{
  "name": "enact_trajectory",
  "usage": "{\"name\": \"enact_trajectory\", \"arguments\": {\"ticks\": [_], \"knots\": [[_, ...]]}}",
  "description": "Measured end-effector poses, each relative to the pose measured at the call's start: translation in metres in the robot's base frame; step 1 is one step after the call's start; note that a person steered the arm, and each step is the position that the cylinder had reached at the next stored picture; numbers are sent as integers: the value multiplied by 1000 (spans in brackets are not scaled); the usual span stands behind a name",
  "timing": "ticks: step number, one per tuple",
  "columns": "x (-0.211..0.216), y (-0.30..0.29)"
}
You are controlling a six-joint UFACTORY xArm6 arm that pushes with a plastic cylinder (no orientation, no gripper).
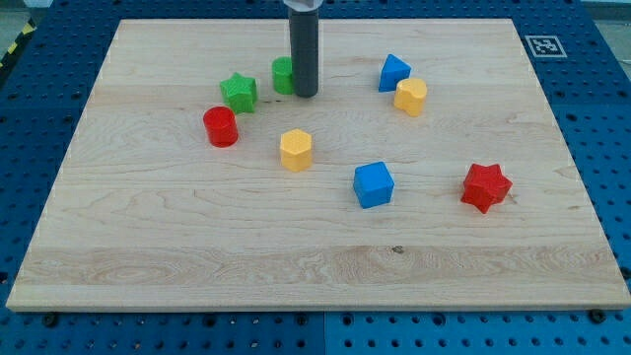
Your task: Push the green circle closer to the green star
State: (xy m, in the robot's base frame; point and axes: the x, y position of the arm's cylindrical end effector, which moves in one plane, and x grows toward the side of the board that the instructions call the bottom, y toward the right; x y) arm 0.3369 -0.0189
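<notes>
The green circle (283,75) sits near the view's top, partly hidden behind my rod. My tip (304,95) rests on the board right against the circle's right side. The green star (239,93) lies a short way to the circle's left and slightly lower, with a small gap between the two.
A red cylinder (221,127) lies just below the star. A yellow hexagon (296,150) is below my tip. A blue block (393,72) and a yellow block (411,97) are to the right. A blue cube (374,184) and a red star (486,187) lie lower right on the wooden board (197,266).
</notes>
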Motion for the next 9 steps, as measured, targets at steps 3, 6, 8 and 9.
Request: {"name": "enact_trajectory", "arguments": {"ticks": [3,6,8,9], "knots": [[-39,22],[-42,4],[-42,-5],[-42,-11]]}}
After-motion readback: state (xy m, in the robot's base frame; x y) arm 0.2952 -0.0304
